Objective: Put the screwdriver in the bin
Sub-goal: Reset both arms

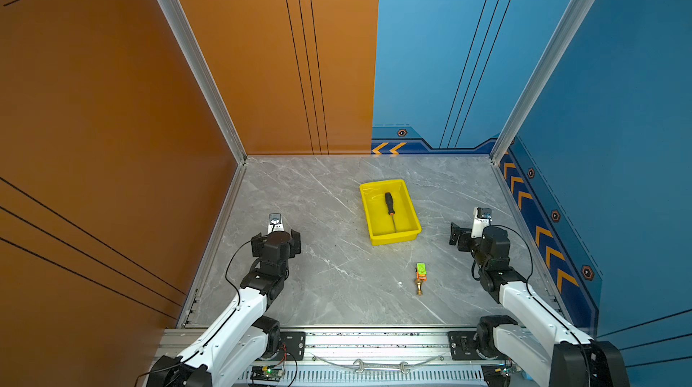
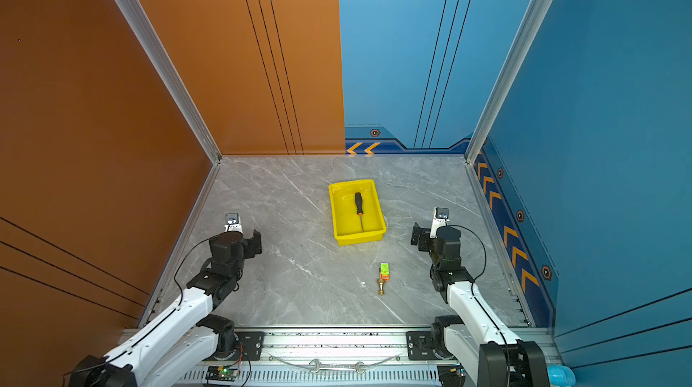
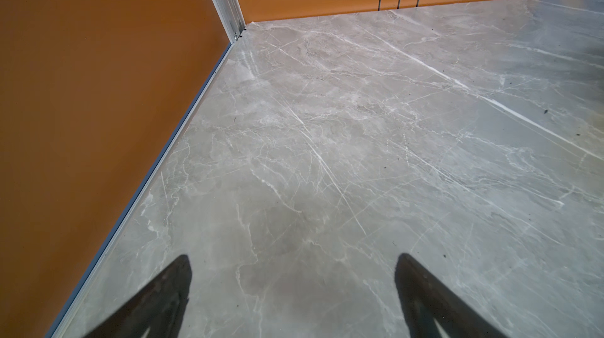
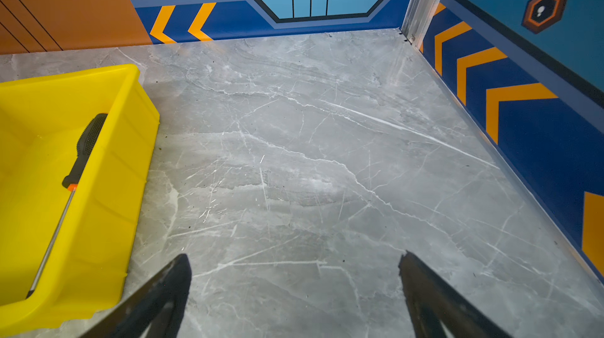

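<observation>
The screwdriver [image 1: 389,209] lies inside the bin [image 1: 393,240], flat on its floor, as both top views show. Its black handle points to the far side. The thin shaft points to the near side, with the tip close to the near wall of the bin. The bin stands on the grey marble surface [image 1: 318,284], a little to the right of the middle.

The left claw [image 3: 292,261] hangs over the left part of the surface, well apart from the bin. Its two fingers are spread wide and nothing is between them, only bare marble below. The right claw [image 4: 295,259] is to the right of the bin, near it but not touching. Its fingers are also apart and hold nothing. In the right wrist view the yellow wall of the bin shows beside this claw, with the screwdriver within it.

On the near side of the bin, apart from it, a short brass piece [image 1: 421,278] with an orange and green block lies on the surface. A silver wrench [image 1: 380,366] lies on the metal rail [image 1: 374,340] at the near edge.
</observation>
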